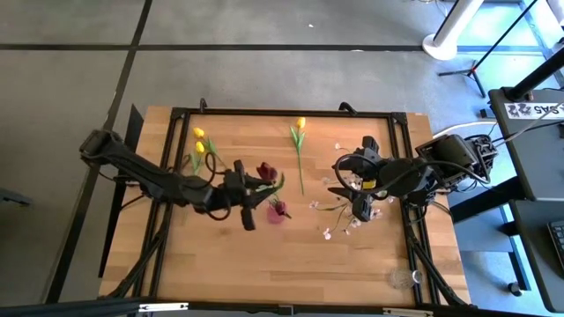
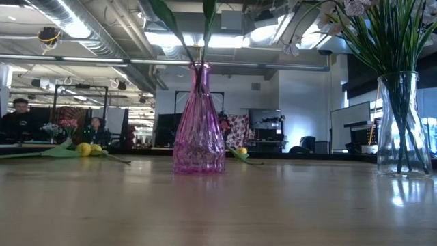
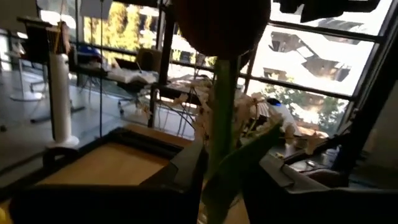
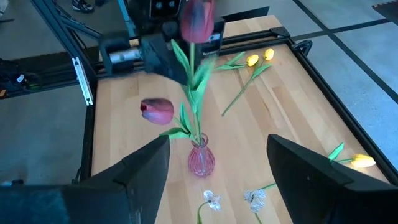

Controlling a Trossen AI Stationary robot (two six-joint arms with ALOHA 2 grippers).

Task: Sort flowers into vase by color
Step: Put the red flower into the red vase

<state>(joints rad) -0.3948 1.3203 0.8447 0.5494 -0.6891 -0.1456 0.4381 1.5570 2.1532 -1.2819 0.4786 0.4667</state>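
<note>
the pink vase (image 1: 276, 214) stood near the middle of the wooden table (image 1: 220, 255), and everything else is placed from it. two dark red tulips (image 4: 158, 111) stood in it with their stems down its neck, one head leaning off to a side and the other (image 4: 197, 20) rising higher. the left gripper (image 1: 249, 185) hung just beside and above the vase, level with the taller tulip's stem; in the left wrist view that stem (image 3: 222, 118) ran up between the fingers with the dark bloom above, but it could not be told whether the fingers gripped it or stood loose around it. the right gripper (image 1: 359, 210) hovered on the far side of the vase from the left arm, its fingers (image 4: 310, 175) spread wide apart and empty, over a scatter of small white-pink blossoms (image 1: 328, 232) standing in a clear glass vase (image 2: 400, 123). the glass vase holding this bushy spray stood off to that same side in the low view. a pair of yellow tulips (image 1: 199, 141) lay flat beyond the pink vase on the left arm's side, and a single yellow tulip (image 1: 300, 124) lay well apart from it toward the table's far edge. people (image 2: 20, 116) sat in the room behind.
</note>
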